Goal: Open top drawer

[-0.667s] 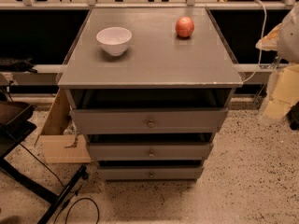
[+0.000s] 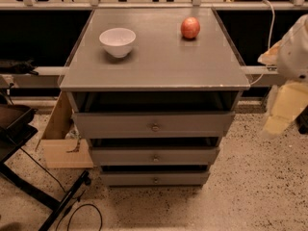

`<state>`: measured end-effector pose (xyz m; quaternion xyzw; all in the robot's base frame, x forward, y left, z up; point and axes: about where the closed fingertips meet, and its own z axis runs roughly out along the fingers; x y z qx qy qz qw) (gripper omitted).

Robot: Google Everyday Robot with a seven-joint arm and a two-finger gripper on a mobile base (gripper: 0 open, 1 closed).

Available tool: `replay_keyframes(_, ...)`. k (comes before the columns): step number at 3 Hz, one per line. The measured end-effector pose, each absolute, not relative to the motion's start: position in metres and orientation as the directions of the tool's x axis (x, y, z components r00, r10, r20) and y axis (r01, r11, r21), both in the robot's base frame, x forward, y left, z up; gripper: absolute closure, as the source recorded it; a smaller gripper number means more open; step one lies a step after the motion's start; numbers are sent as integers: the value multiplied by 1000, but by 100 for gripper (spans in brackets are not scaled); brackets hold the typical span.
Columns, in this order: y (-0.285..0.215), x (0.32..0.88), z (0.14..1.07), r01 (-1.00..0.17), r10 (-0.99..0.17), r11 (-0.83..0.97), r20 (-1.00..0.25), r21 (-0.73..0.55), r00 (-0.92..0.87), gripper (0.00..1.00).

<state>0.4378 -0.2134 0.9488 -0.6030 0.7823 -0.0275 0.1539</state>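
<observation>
Grey desk (image 2: 159,66), seen from above and in front, with three drawers stacked under its top.
- Top drawer (image 2: 120,125): directly below the desk top, the widest and tallest front, with a small round knob (image 2: 155,127) at its centre. A dark gap sits between its upper edge and the desk top. The interior is in shadow and its contents cannot be made out.
- Middle drawer (image 2: 125,156) and bottom drawer (image 2: 125,178): shorter fronts, each with a similar knob and a dark strip above. Their interiors are not visible.
- White bowl (image 2: 117,41): upright on the desk top, left of centre.
- Red apple (image 2: 190,27): on the desk top towards the back right, well apart from the bowl.
- Cardboard box (image 2: 60,117): on the floor to the left, partly hidden behind the desk, so what it holds cannot be seen.

Gripper (image 2: 283,113): a pale cream shape at the right edge of the view, beside the desk and higher than its top, touching nothing. It is cut off by the edge, and it is open.
</observation>
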Motion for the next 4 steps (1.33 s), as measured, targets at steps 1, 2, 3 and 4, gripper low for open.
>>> replay_keyframes(1, -204, 443, 890, -948, -959, 245, -194, -204, -206, 0)
replay_keyframes(2, -188, 458, 832, -961, -972, 192, -174, -197, -158, 0)
replay_keyframes(3, -169, 483, 770, -973, -982, 112, -172, -203, -77, 0)
replay_keyframes(4, -160, 503, 736, -977, -986, 68, -160, -200, -36, 0)
